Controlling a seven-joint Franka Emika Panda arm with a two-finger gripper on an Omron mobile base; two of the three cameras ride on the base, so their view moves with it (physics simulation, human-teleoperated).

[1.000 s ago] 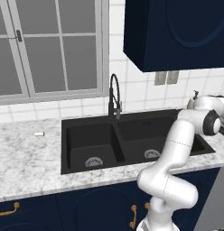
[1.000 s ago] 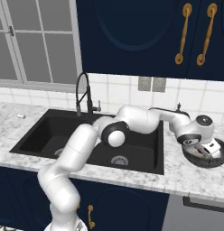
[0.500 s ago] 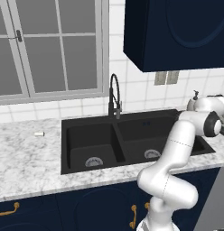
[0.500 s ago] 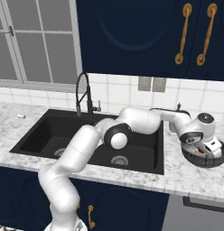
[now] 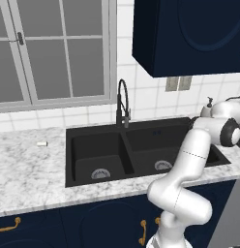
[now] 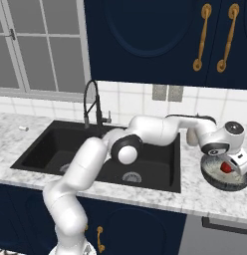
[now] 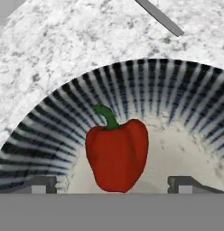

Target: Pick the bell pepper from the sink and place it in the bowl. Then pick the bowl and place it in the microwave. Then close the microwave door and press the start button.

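Note:
The red bell pepper (image 7: 116, 160) lies inside the ribbed dark grey bowl (image 7: 50, 135), stem up in the hand view. My gripper (image 7: 116, 184) is open, its fingertips (image 7: 41, 184) spread on either side of the pepper without touching it. In the right base view the bowl (image 6: 215, 178) sits on the marble counter right of the black sink (image 6: 51, 144), with the bell pepper (image 6: 226, 168) in it and the gripper (image 6: 232, 166) just above. The sink (image 5: 97, 145) also lies in the left base view. The microwave is out of view.
A black gooseneck tap (image 6: 90, 102) rises behind the sink. A small white object (image 5: 41, 143) lies on the counter (image 5: 30, 169) to the far left. Navy wall cabinets (image 6: 160, 40) hang above. A thin dark strip (image 7: 159, 17) crosses the counter beyond the bowl.
The hand has lifted slightly over the bowl, and the red pepper now shows more clearly, inside the bowl beneath the hand.

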